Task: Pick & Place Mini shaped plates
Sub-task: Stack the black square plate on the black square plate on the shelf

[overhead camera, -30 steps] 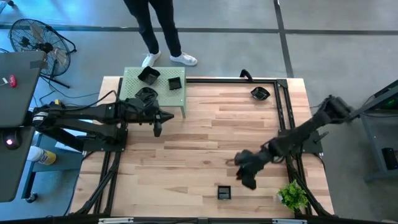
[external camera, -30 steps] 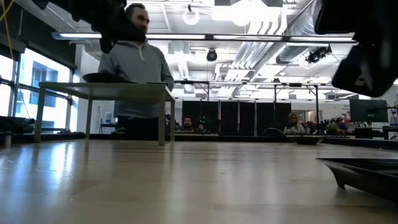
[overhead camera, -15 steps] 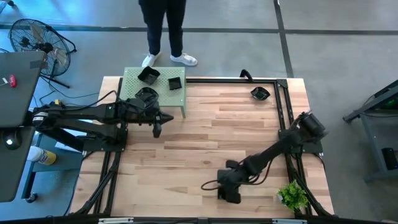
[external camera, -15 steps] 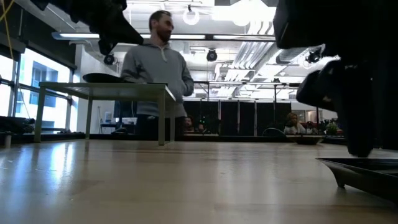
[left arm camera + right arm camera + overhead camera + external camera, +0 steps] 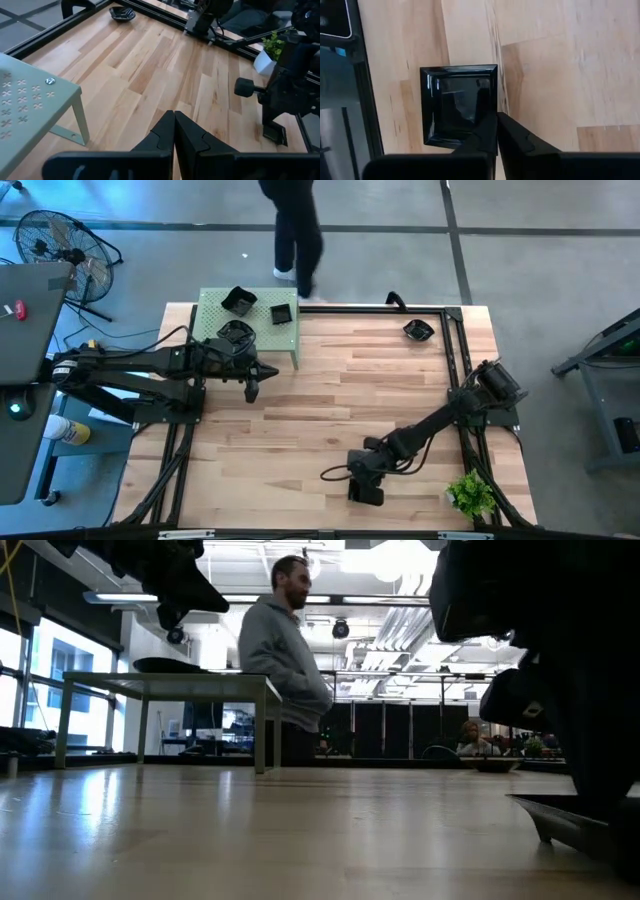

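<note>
The right pincer [image 5: 366, 492] is down at the near edge of the bench [image 5: 330, 395], fingers pressed together over the rim of a square black plate [image 5: 458, 106]; whether it grips the rim I cannot tell. The plant [image 5: 470, 495] stands near, toward the corner. The bench's middle lies open. The left pincer [image 5: 252, 385], shut and empty, hangs beside the green stand [image 5: 212, 320], where three plates [image 5: 238, 301] sit. Another plate [image 5: 418, 330] lies by the far rail. A second ago the right pincer was higher and spread, and the person [image 5: 296, 230] stood farther left.

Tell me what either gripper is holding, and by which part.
Right gripper is shut on the square black plate, pinching its rim. Left gripper is shut, holding nothing.
</note>
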Controlling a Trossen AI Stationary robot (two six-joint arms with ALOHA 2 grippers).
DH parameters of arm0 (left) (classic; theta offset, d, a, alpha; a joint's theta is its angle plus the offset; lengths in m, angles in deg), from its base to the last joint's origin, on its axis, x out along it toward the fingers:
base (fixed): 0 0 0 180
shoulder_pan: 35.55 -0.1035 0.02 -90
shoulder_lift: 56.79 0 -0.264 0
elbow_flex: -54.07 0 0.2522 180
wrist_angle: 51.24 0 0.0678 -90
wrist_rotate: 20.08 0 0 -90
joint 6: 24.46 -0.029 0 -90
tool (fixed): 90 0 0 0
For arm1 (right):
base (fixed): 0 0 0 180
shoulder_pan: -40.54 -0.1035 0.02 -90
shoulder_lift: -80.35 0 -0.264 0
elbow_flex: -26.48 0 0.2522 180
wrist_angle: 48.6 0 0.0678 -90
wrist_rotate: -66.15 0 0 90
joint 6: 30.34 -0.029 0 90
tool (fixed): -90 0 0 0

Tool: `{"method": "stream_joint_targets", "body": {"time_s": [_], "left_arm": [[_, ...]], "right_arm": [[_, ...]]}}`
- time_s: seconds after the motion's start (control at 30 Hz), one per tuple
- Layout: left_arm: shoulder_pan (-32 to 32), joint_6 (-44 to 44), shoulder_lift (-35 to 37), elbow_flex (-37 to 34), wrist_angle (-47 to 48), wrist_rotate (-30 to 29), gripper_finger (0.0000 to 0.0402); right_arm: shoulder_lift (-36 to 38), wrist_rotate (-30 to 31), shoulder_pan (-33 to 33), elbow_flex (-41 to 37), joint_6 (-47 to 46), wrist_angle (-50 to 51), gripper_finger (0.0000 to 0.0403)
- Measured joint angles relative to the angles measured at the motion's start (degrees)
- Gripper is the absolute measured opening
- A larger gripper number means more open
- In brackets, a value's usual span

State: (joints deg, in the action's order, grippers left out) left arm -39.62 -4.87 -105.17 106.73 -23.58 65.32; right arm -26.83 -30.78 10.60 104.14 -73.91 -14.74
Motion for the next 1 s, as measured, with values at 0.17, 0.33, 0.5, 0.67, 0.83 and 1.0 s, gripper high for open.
{"method": "stream_joint_targets", "body": {"time_s": [0.17, 0.33, 0.5, 0.67, 0.83, 1.0], "left_arm": [[0.0, 0.0, 0.0, 0.0, 0.0, 0.0, 0.0000], [0.0, -0.2, 0.0, 0.0, -0.1, 0.0, 0.0000], [0.0, -1.3, 0.0, 0.0, -0.1, 0.0, 0.0000], [0.0, -1.3, 0.0, 0.0, -0.1, 0.0, 0.0000], [0.0, -1.3, 0.0, 0.0, -0.1, 0.0, 0.0000], [0.0, -1.3, 0.0, 0.0, -0.1, 0.0, 0.0000]], "right_arm": [[1.7, -0.2, 1.3, 0.0, -2.5, 0.2, 0.0010], [4.6, 0.4, 2.9, 0.0, -4.6, 0.3, 0.0004], [5.6, 0.1, 5.0, 0.0, -7.5, -0.2, 0.0002], [5.6, 2.1, 7.0, 0.0, -11.3, -0.2, 0.0004], [5.6, 6.3, 9.6, 0.0, -19.5, -3.1, 0.0004], [5.6, 13.8, 12.9, 0.0, -25.5, -9.5, 0.0002]]}}
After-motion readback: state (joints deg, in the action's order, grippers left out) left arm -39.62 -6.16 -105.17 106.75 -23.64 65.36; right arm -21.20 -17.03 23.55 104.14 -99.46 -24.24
